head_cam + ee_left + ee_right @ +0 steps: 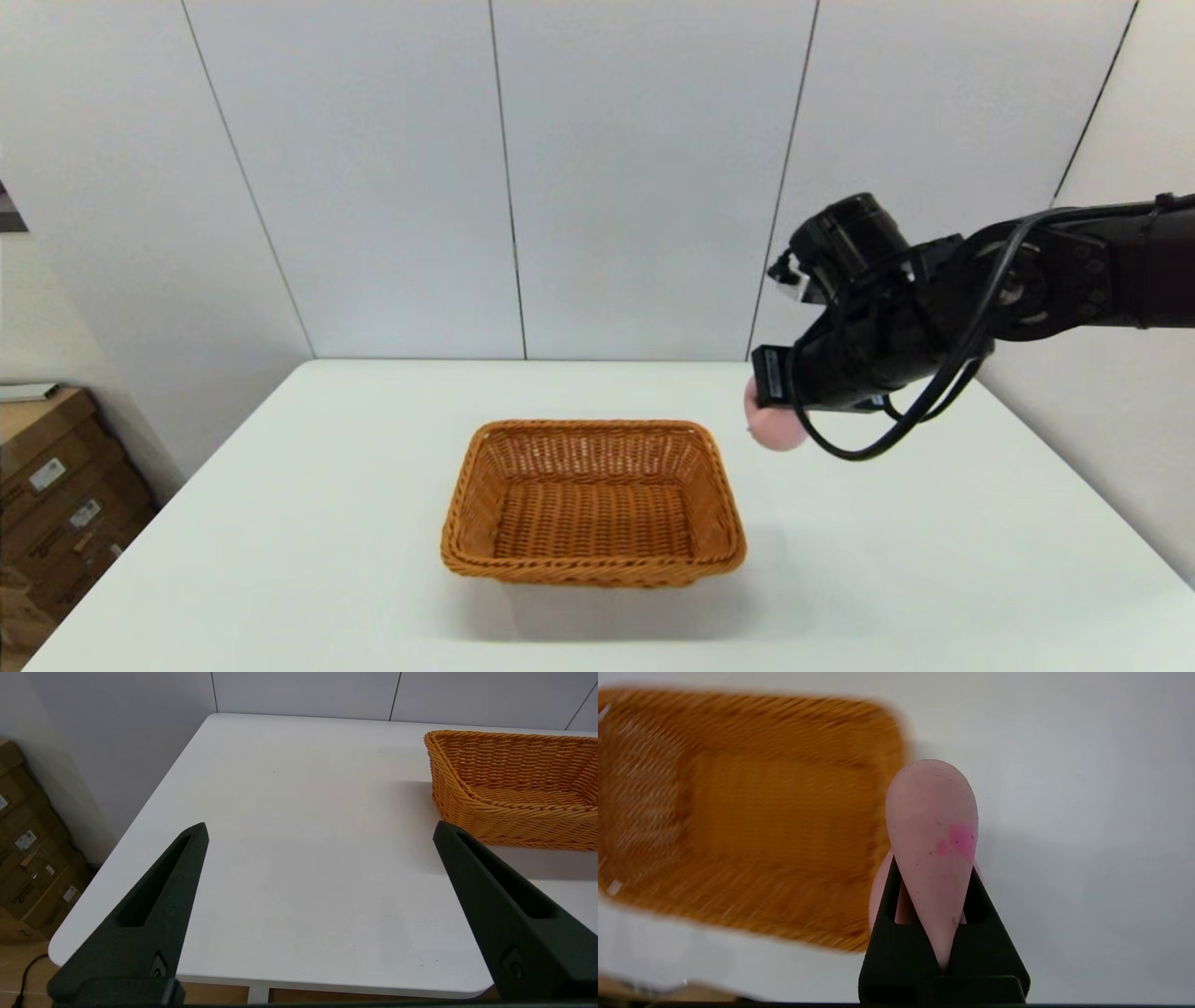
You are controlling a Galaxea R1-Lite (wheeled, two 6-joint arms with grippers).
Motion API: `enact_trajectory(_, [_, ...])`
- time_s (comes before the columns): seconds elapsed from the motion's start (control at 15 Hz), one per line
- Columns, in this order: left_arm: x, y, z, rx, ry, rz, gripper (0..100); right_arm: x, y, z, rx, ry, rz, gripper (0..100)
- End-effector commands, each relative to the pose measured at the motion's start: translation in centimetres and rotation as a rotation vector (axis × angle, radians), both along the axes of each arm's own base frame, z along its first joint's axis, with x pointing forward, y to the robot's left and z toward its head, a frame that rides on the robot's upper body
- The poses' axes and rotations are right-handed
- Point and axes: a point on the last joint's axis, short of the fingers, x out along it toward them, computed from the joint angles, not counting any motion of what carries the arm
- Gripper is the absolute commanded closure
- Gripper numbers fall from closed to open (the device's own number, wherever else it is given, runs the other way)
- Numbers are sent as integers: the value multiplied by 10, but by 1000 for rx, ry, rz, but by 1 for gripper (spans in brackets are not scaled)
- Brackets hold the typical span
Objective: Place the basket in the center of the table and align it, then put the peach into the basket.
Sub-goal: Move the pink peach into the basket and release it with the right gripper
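The orange-brown wicker basket (594, 502) sits empty near the middle of the white table (934, 560), also seen in the left wrist view as the basket (514, 788) and blurred in the right wrist view as the basket (747, 816). My right gripper (775, 411) hangs in the air just beyond the basket's far right corner, shut on the pale-pink peach (775, 431). The peach (931, 830) is squeezed narrow between the black fingers (889, 896), with a pink blush patch showing. My left gripper (320, 830) stands open over the table's left part, away from the basket, holding nothing.
Cardboard boxes (56, 485) stand on the floor beyond the table's left edge, with the boxes (32, 849) also in the left wrist view. A panelled white wall (597, 177) runs behind the table. The right arm's black cable (896, 420) loops below its wrist.
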Motion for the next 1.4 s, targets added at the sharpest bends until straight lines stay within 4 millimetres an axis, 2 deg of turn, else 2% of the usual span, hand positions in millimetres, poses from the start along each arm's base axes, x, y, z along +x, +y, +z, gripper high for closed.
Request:
enact_trajectory(0.07, [0, 0, 0, -1, 0, 1, 0, -12, 59, -26, -34, 54, 152, 100])
enact_trajectory(0.2, [0, 0, 0, -1, 0, 1, 0, 0, 79, -42, -44, 75, 179, 100])
enact_trajectory(0.4, [0, 0, 0, -1, 0, 1, 0, 12, 108, -57, -39, 69, 217, 100])
enact_trajectory(0.6, [0, 0, 0, -1, 0, 1, 0, 29, 123, -77, -61, 101, 218, 100])
enact_trajectory(0.67, [0, 0, 0, -1, 0, 1, 0, 32, 126, -82, -76, 124, 218, 0])
enact_trajectory(0.8, [0, 0, 0, -1, 0, 1, 0, 33, 127, -85, -71, 136, 204, 0])
enact_trajectory(1.07, [0, 0, 0, -1, 0, 1, 0, 35, 118, -76, -23, 151, 208, 0])
enact_trajectory(1.27, [0, 0, 0, 0, 0, 1, 0, 38, 101, -60, 0, 164, 177, 0])
enact_trajectory(1.4, [0, 0, 0, 0, 0, 1, 0, 49, 76, -47, 19, 146, 119, 0])
